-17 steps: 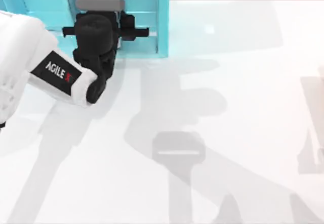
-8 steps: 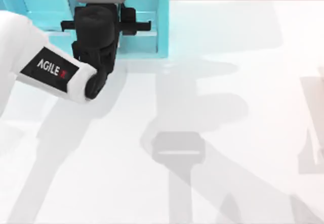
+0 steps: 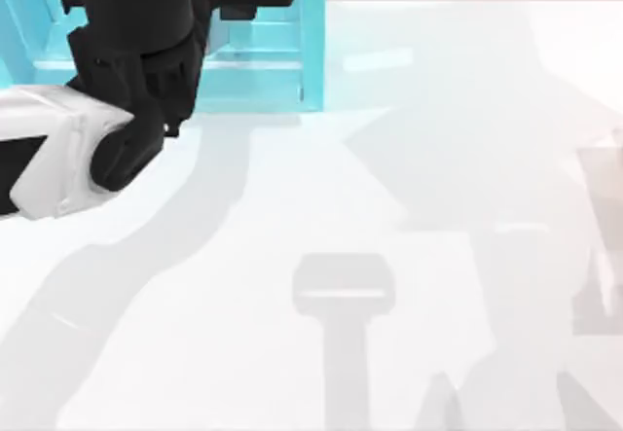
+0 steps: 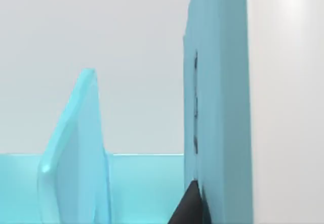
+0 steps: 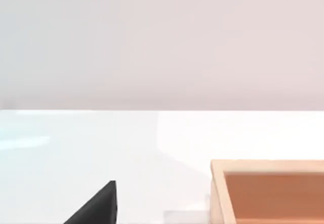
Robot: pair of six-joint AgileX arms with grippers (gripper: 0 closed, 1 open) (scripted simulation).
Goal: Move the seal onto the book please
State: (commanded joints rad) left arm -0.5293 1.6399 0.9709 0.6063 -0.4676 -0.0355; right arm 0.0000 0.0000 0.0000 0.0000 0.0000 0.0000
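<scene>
The seal is out of view. My left gripper hangs at the table's far left corner, over the light turquoise shelf unit, with its black wrist large in the top view. In the left wrist view a black part of that gripper sits close beside an upright blue book. A slanted turquoise divider stands farther off. The right wrist view shows a black part of my right gripper above the white table.
A wooden box with an orange-brown inside stands on the white table near my right gripper. The shelf unit's walls rise around the left gripper. Arm shadows lie across the middle of the table.
The left arm has moved toward the far left corner and looms larger in the top view. Its white forearm has swung lower left. The grey piece above the gripper has left the picture.
</scene>
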